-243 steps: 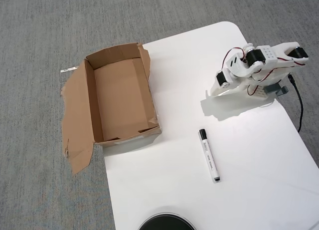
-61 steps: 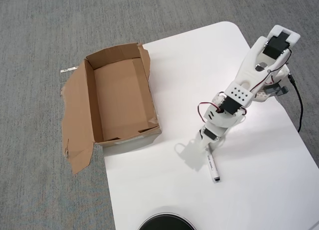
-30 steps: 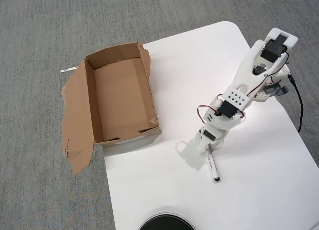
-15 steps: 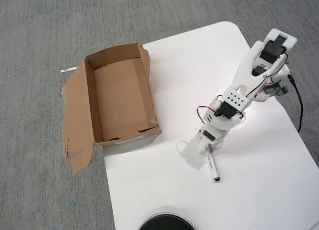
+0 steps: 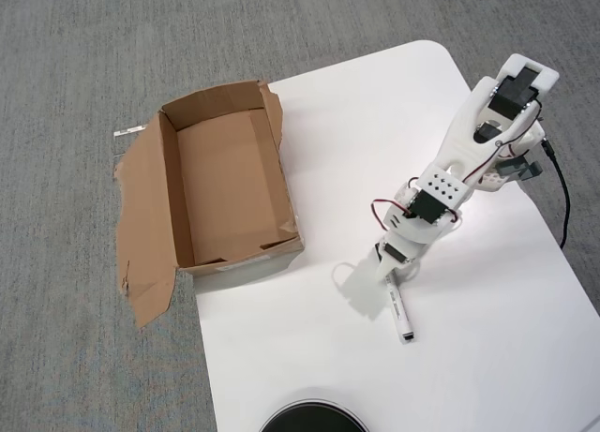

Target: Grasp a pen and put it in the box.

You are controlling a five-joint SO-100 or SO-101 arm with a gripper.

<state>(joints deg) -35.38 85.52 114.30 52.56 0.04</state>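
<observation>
From above, the white arm (image 5: 469,151) reaches from the table's right edge down toward the middle of the white table (image 5: 356,113), its claw (image 5: 386,271) lowered right over the upper end of the pen (image 5: 399,312). The pen lies flat on the tabletop, well in from the right edge and nearer the bottom edge than the top; its white barrel with grey print and the small black tip stick out below the claw, while the black capped end peeks out just left of the arm's wrist. Whether the claw is closed on the pen or merely straddling it I cannot tell from up here (the wrist and its motor partly block the fingers). A soft shadow of the arm falls on the table just left of the claw.

The box (image 5: 167,184) sits open at the table's left edge, partly hanging over the grey carpet (image 5: 75,57), with one ragged torn flap splayed out flat to the left. Its inside shows only bare cardboard. The box and pen are well apart, with bare tabletop between them.

A black cable (image 5: 562,193) trails down the right edge near the arm's base, and a dark round object (image 5: 312,419) peeks in at the bottom edge of the table.
</observation>
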